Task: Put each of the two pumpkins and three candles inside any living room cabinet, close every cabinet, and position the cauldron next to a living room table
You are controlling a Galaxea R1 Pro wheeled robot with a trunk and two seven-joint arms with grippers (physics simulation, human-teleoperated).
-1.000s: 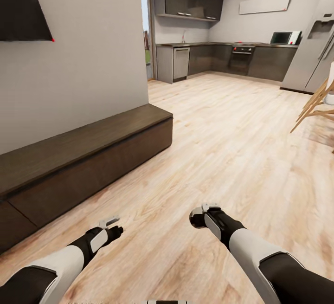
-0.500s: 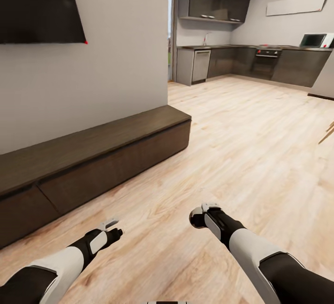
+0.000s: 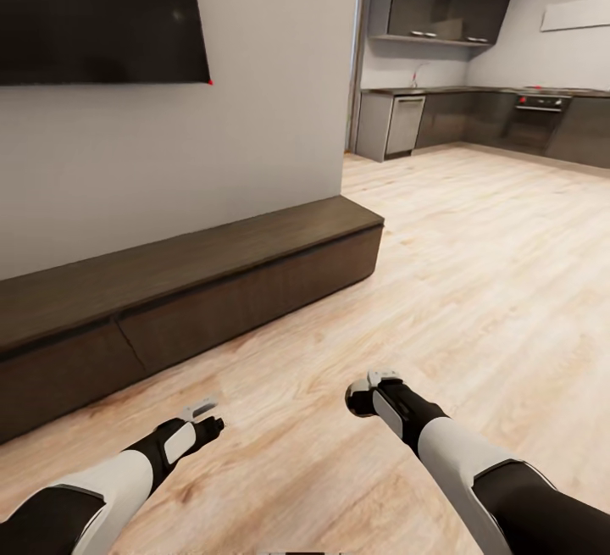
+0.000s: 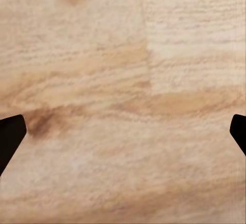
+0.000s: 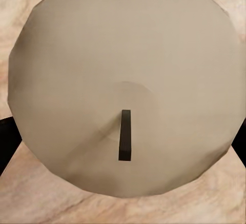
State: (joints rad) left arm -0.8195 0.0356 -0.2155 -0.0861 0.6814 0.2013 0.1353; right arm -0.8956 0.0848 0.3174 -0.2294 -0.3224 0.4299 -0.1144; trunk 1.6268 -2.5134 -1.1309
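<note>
A beige candle [image 5: 125, 85] with a short dark wick sits between the dark fingertips [image 5: 6, 142] of my right gripper [image 5: 123, 142], which is shut on it above the wood floor. In the head view the right gripper [image 3: 366, 394] hangs low in front of me, and the candle shows in part at its tip. My left gripper [image 3: 208, 416] is open with nothing in it; its wrist view has bare floor between the fingertips [image 4: 10, 139]. The long low dark-brown cabinet [image 3: 212, 284] runs along the wall to my left, its fronts all shut. Pumpkins, cauldron and table are out of view.
A black TV [image 3: 93, 13] hangs on the grey wall above the cabinet. Light wood floor [image 3: 474, 267] stretches to the right toward a dark kitchen [image 3: 474, 114] at the back.
The camera has turned left: the cabinet, wall corner and kitchen slid right in the picture and more of the TV shows. Both arms keep their pose.
</note>
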